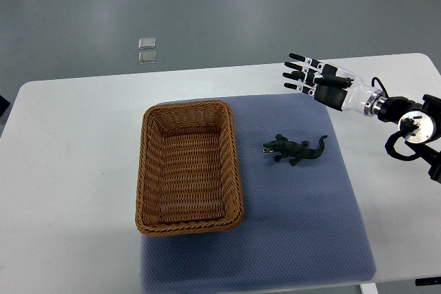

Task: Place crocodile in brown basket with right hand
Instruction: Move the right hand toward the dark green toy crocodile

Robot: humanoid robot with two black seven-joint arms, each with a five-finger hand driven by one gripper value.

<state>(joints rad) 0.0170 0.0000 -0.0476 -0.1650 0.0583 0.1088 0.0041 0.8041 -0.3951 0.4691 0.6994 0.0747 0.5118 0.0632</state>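
Lying on the blue mat (303, 225), one crocodile (293, 149) sits just right of one empty brown basket (190, 164); the right hand (319, 78) hovers apart, fingers (298, 67) released, holding nothing.

No text, label, brand or number can be read anywhere, not on the brown basket (187, 106), the crocodile (295, 150) or the table (69, 170).
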